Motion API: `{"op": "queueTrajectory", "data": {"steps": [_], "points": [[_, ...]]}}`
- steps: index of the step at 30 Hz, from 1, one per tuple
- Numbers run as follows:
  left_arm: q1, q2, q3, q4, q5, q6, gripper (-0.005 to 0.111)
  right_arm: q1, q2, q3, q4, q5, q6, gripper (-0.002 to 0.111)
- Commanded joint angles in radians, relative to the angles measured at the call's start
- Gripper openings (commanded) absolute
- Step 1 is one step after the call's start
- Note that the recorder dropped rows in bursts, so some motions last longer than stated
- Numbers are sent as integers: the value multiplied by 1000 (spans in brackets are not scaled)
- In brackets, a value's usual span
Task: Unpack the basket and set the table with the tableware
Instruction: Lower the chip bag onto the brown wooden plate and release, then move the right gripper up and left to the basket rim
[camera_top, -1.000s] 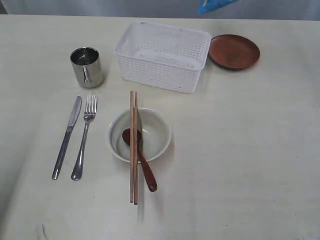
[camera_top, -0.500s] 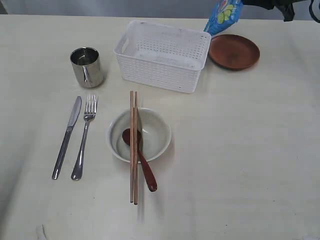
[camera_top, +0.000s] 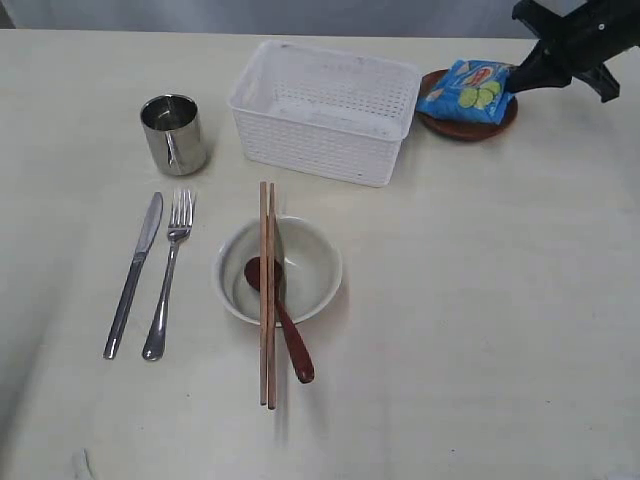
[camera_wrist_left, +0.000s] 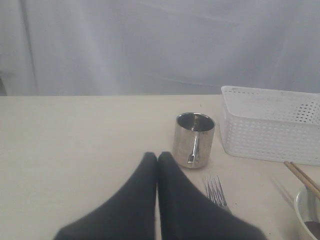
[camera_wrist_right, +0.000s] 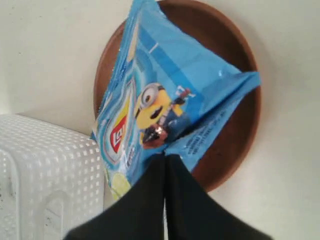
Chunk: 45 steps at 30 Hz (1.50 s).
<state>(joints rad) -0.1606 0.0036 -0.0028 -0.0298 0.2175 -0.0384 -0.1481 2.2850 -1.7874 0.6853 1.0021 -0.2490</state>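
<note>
Exterior view: shows basket (camera_top: 325, 110) at far middle of table (camera_top: 500, 320); cup (camera_top: 174, 133), knife (camera_top: 135, 272) and fork (camera_top: 168, 275) at left; chopsticks (camera_top: 267, 380) and spoon (camera_top: 295, 350) across bowl (camera_top: 315, 265); chips bag (camera_top: 468, 92) on plate (camera_top: 465, 131) beside basket, right gripper (camera_top: 516, 80) at its edge. Left wrist view: shows left gripper (camera_wrist_left: 157, 157) fingers pressed together, holding nothing, near cup. Right wrist view: shows fingers pressed together, pinching bag's edge over plate.

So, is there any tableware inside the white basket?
No, the basket is empty in the exterior view; only its bare perforated floor shows.
</note>
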Motion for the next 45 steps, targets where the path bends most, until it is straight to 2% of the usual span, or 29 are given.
{"op": "queueTrajectory", "data": {"steps": [1,18,20,26,30,33,39,41,45], "points": [[-1,-4,3,0,-6,0,0,-9,-1,-2,-20,20,28,-1],[-1,-4,3,0,-6,0,0,-12,44,-12,46,34,-13,0],[-1,-4,3,0,-6,0,0,-12,31,-28,46,69,-27,4],[-1,-4,3,0,-6,0,0,-12,-25,-93,-17,99,-32,41],[-1,-4,3,0,-6,0,0,-12,-55,-143,-124,99,-8,43],[-1,-4,3,0,-6,0,0,-12,-71,-158,-108,108,-11,41],[-1,-4,3,0,-6,0,0,41,-82,-160,189,133,-342,41],[-1,-4,3,0,-6,0,0,87,-82,-166,199,120,-448,41],[-1,-4,3,0,-6,0,0,180,-63,-224,129,76,-527,41]]}}
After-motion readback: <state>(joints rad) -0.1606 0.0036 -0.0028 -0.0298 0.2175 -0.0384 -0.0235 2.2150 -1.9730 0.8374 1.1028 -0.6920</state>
